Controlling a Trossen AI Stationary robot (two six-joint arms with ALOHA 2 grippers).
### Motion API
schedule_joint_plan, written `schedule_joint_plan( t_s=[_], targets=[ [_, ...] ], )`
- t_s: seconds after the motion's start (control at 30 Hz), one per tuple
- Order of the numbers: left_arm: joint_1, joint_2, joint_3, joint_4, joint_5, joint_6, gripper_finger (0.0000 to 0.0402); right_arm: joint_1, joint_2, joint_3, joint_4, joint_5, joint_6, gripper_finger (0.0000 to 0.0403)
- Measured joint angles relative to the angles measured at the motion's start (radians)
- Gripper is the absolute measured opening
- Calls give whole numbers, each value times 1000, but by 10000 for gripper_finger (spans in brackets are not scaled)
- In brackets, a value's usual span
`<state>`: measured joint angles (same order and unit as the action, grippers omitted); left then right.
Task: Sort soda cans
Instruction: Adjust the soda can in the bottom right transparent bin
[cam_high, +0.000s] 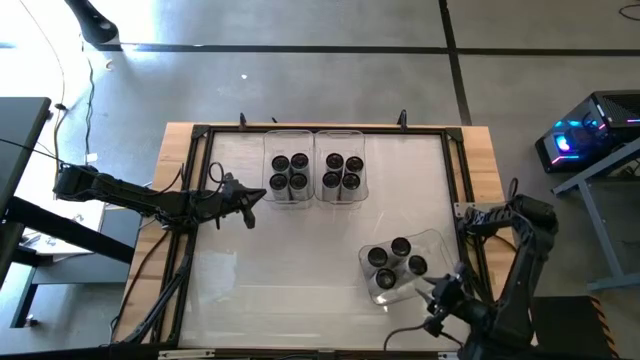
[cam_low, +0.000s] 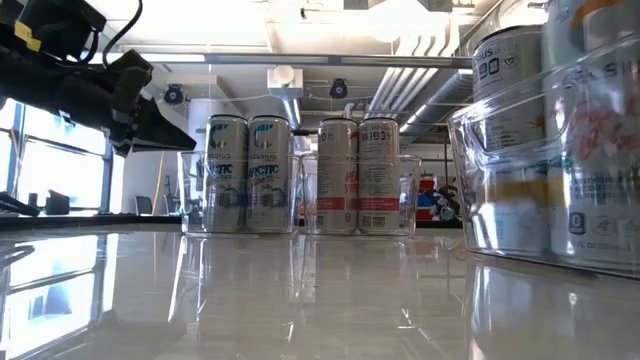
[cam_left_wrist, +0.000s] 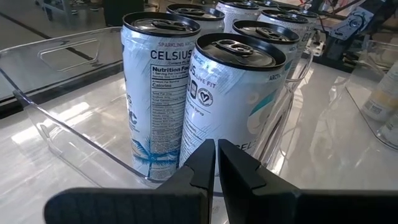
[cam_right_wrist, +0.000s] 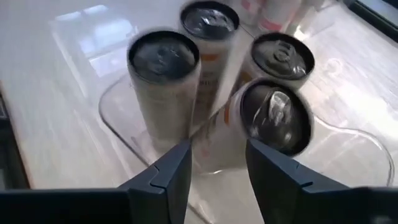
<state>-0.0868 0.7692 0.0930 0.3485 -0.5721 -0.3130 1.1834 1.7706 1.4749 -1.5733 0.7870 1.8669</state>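
Right wrist view: right gripper (cam_right_wrist: 217, 163) part-open, empty; soda cans (cam_right_wrist: 163, 93) just beyond.

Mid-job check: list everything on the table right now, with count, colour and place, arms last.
soda cans: twelve, dark tops, silvery sides; four in each bin.
far bins: two, clear, side by side at the table's far edge.
near bin: one, clear, near-right part of the table, turned askew.
table: one, pale glossy top, wooden rim.
left gripper: dark, shut, empty, beside the far-left bin.
right gripper: dark, open, at the near bin's edge.
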Motion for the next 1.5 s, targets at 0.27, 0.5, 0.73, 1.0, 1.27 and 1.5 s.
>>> schedule_joint_plan(
  t_s=[0.27,0.5,0.73,1.0,1.27,1.5],
  targets=[
    [0,0,0,1,3,-8,14,9,0,27,2,-11,-38,146],
    [0,0,0,0,4,-8,14,-12,0,97,2,-168,-122,147],
    [0,0,0,0,5,-8,14,-58,-32,113,2,-411,-126,188],
    [0,0,0,0,5,-8,14,-180,-39,59,2,-527,-354,260],
    [0,0,0,0,44,-9,14,-392,-129,-171,51,-667,-765,262],
    [0,0,0,-2,47,-20,14,-495,-230,-355,229,-814,-1072,278]
  ],
)
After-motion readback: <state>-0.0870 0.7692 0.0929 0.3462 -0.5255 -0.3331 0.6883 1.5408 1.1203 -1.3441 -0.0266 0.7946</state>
